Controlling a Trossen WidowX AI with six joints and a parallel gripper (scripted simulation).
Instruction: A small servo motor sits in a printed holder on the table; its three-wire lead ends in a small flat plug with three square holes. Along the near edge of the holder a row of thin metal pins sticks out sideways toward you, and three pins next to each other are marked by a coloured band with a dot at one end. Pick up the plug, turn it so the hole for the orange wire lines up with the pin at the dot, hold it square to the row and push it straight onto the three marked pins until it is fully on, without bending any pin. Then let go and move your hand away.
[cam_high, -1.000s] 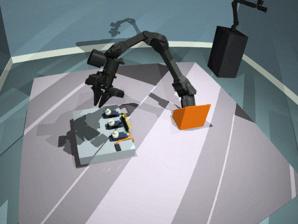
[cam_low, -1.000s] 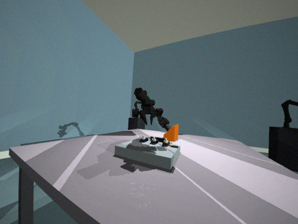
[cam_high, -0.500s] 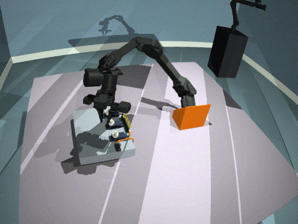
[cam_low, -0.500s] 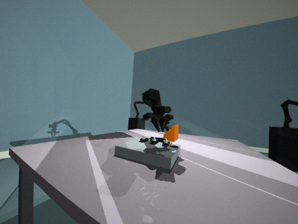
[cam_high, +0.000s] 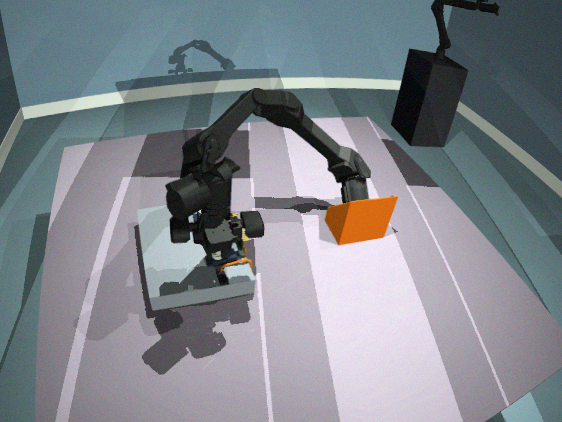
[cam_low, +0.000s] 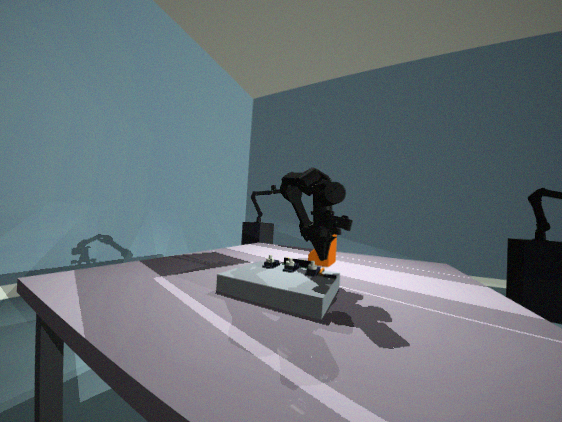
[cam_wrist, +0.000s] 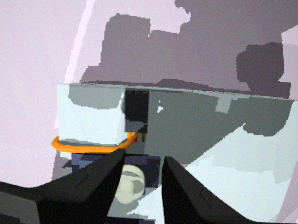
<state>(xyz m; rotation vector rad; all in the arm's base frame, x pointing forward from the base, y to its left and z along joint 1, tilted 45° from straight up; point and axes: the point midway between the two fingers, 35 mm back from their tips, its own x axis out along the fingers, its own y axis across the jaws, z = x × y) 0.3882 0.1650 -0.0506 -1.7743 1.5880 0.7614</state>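
The holder (cam_high: 160, 250) (cam_low: 265, 295) (cam_wrist: 90, 120) is a pale grey-blue block on the table. The plug (cam_wrist: 136, 105) (cam_high: 222, 277) is small and black and lies near the holder's edge, its three-wire lead at one end; the orange wire (cam_wrist: 90, 149) (cam_high: 238, 261) curves off sideways. A dark blue servo (cam_wrist: 151, 167) with a cream horn (cam_wrist: 131, 184) (cam_low: 313, 266) sits beside it. My gripper (cam_wrist: 144, 159) (cam_low: 323, 258) is partly open and empty, pointing down above the servo, short of the plug. Yellow pins (cam_high: 245, 234) show partly behind the gripper; the marked band and dot cannot be made out.
Two more servo horns (cam_low: 270, 260) (cam_low: 289, 264) stand on the holder. An orange wedge-shaped block (cam_high: 365, 220) (cam_low: 330, 251) stands at my arm's base. My arm's shadow falls across the holder and the table (cam_high: 300, 350) (cam_low: 175, 360). Another arm stands on a dark pedestal (cam_high: 427, 100) beyond the table.
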